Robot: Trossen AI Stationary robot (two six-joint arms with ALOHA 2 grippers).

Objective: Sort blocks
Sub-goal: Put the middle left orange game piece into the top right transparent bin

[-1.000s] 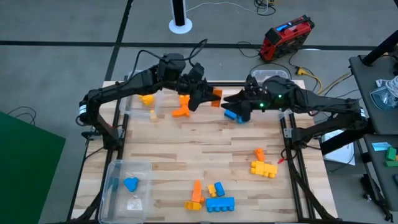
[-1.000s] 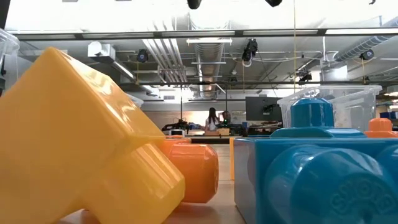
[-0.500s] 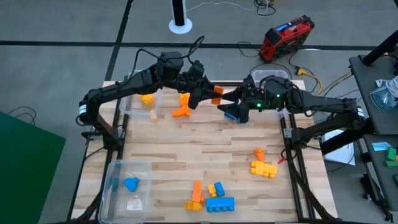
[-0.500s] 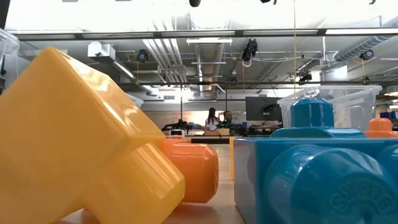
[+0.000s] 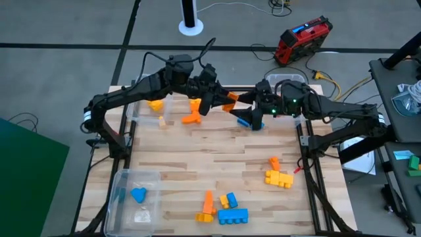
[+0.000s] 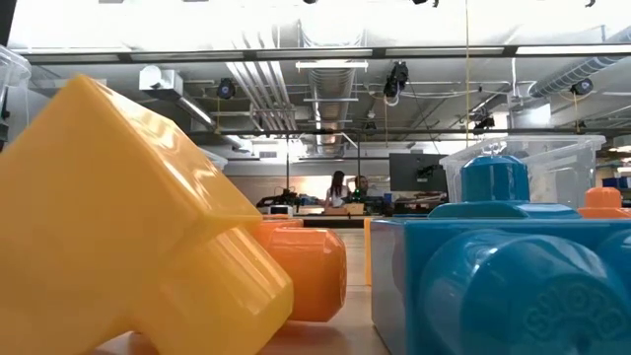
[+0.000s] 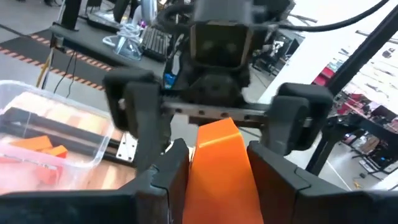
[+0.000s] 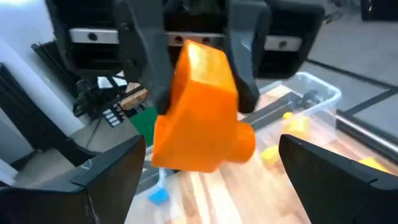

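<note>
My left gripper (image 5: 225, 100) is at the table's far middle, shut on an orange block (image 5: 230, 99) held above the wood. My right gripper (image 5: 242, 107) faces it from the right, open. Its two fingers (image 8: 106, 174) are spread wide just short of that block (image 8: 199, 118) and touch nothing. A blue block (image 5: 246, 122) lies on the table under the right gripper. Two orange blocks (image 5: 191, 118) and a yellow one (image 5: 162, 121) lie on the table's far left. Neither gripper shows in the low view. My left gripper pinches the orange block by two opposite sides (image 7: 198, 163) between its two fingers. The fingers lie roughly level and point toward the table's right. The block is lifted clear of the table, and its free end (image 8: 242, 142) sticks out toward the right gripper.
A clear bin (image 5: 146, 113) at the far left holds a yellow block (image 5: 155, 104). A near-left bin (image 5: 125, 181) holds a blue block (image 5: 138, 194). A third bin (image 5: 287, 80) stands far right. More blocks lie near the front edge (image 5: 233, 215) and at the right (image 5: 279, 178).
My right gripper has moved a little toward the table's left, closer to the orange block in the left gripper, and stays open. My left gripper has kept its hold and nearly its place.
</note>
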